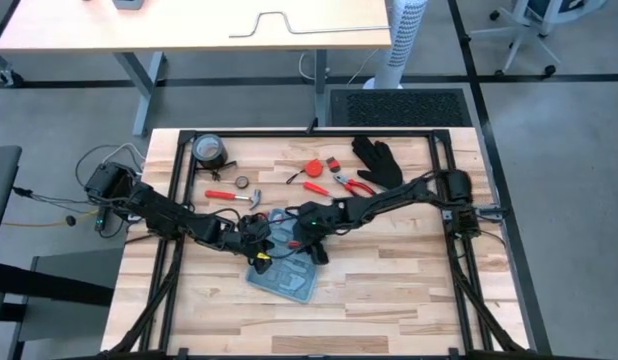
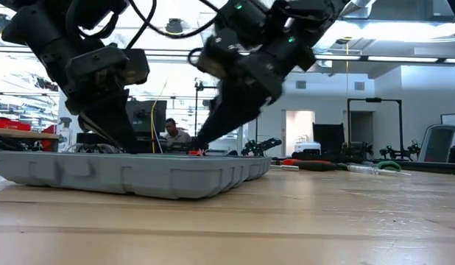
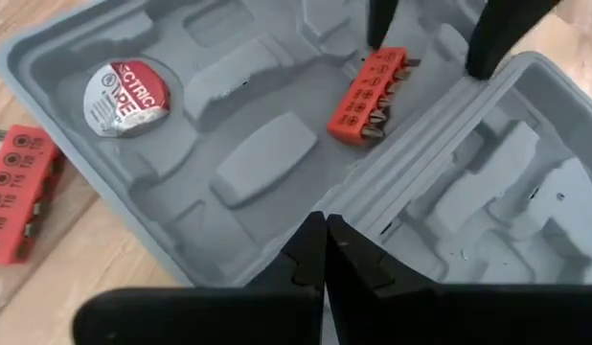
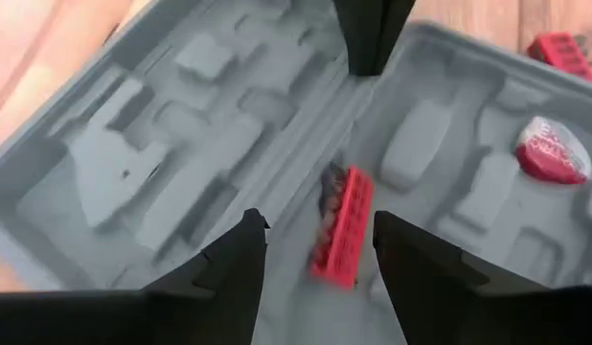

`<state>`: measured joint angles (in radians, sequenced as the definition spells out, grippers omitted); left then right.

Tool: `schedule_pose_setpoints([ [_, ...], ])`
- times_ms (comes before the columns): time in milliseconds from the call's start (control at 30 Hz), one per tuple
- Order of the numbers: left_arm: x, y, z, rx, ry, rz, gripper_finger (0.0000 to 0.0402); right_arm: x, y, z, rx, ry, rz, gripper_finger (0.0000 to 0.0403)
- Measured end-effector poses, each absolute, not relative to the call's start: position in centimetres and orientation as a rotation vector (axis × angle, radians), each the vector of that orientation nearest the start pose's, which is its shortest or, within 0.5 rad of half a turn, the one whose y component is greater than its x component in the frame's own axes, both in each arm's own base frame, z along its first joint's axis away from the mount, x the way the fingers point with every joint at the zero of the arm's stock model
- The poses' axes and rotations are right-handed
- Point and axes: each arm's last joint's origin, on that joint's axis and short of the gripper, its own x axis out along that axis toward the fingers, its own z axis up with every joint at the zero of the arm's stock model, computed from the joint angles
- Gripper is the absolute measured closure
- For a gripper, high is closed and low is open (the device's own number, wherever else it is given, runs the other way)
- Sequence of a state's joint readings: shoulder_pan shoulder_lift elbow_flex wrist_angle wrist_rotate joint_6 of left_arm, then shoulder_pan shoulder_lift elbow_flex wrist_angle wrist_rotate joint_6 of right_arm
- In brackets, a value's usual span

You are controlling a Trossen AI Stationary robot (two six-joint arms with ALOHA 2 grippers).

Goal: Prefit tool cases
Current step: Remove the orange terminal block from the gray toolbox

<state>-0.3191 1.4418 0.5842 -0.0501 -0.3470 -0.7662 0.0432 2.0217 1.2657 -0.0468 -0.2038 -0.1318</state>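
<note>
The light-blue tool case [image 1: 285,268] lies open and flat on the table, its grey moulded slots up. A red bit holder [image 4: 343,226] lies in the case beside the hinge ridge. My right gripper [image 4: 320,259] hovers over it, open, one finger on either side and clear of it. My left gripper [image 3: 325,254] is shut at the end of the hinge ridge, opposite the right one. A round part with a red and white label [image 3: 125,96] sits in a slot of the case. My left gripper sets its shut fingertips [image 3: 315,240] on the end of the case's hinge ridge [image 3: 346,203], at the case's rim. The fingers come slanting down from the table's left. The case lies flat on the table under them.
A second red bit holder [image 3: 13,196] lies on the wood just beside the case. Farther back lie a tape roll [image 1: 211,152], a red-handled hammer [image 1: 234,196], pliers [image 1: 354,182] and a black glove [image 1: 379,160]. Black frame rails [image 1: 174,190] run along the table's sides.
</note>
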Motion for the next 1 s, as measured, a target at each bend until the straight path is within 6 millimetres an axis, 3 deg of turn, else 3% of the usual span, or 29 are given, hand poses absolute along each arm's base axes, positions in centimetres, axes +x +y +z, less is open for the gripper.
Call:
schedule_pose_setpoints([
  [367,24.1,-6.9,14.4,-0.421,0.787,0.346,0.0401,42.4,1.6,12.4,0.003,0.892,0.261,0.0209],
  [700,24.1,-6.9,14.4,-0.420,0.786,0.347,0.0401,42.3,0.7,12.1,0.054,0.930,0.176,0.0351],
  [800,24.1,-6.9,14.5,-0.420,0.786,0.347,0.0401,42.2,0.6,12.1,0.082,0.939,0.160,0.0370],
  [1000,24.0,-6.9,14.4,-0.415,0.789,0.353,0.0401,42.0,0.1,12.6,0.188,0.947,0.131,0.0370],
])
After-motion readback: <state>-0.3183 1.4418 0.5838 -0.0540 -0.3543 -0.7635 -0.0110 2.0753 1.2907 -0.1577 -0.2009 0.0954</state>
